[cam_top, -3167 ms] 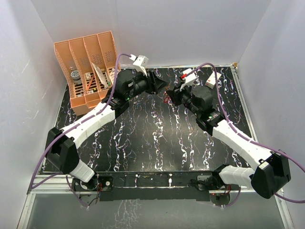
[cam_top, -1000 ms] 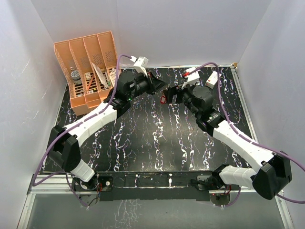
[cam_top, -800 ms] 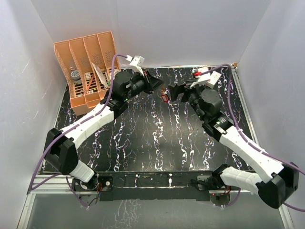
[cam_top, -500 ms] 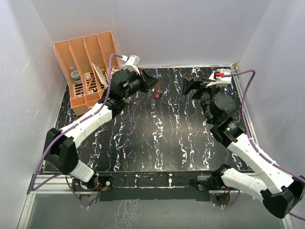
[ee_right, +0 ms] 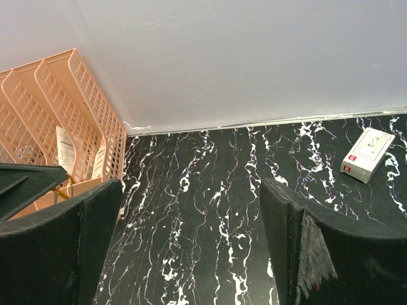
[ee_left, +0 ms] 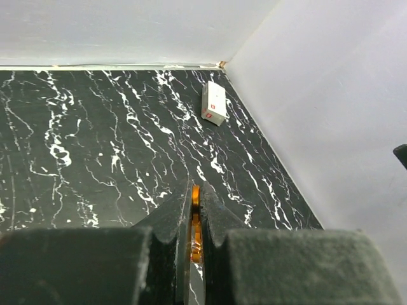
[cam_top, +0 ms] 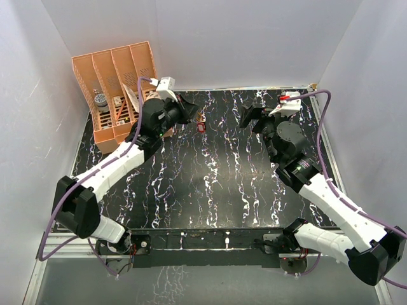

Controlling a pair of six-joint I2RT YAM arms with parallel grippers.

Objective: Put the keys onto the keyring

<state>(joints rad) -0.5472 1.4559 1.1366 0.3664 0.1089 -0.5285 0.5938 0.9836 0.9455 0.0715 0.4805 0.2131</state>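
My left gripper (cam_top: 191,114) hangs over the back left of the table, shut on the keyring. In the left wrist view the thin orange-gold keyring (ee_left: 196,229) stands edge-on, pinched between the two black fingers of the left gripper (ee_left: 196,188). From above, the red-headed key (cam_top: 202,126) dangles just off that gripper's tip. I cannot make out the silver key. My right gripper (cam_top: 248,115) is off to the right, apart from the keys. In its own wrist view the right gripper (ee_right: 189,190) is open, with only table between its fingers.
An orange file organizer (cam_top: 117,89) stands at the back left, close behind the left gripper, and also shows in the right wrist view (ee_right: 70,108). A small white box (ee_right: 367,154) lies near the back right corner (ee_left: 214,103). White walls close in the table.
The right gripper opened, let go of the red-headed key and drew back to the right. The left gripper moved left with the keyring, the red key trailing from it.
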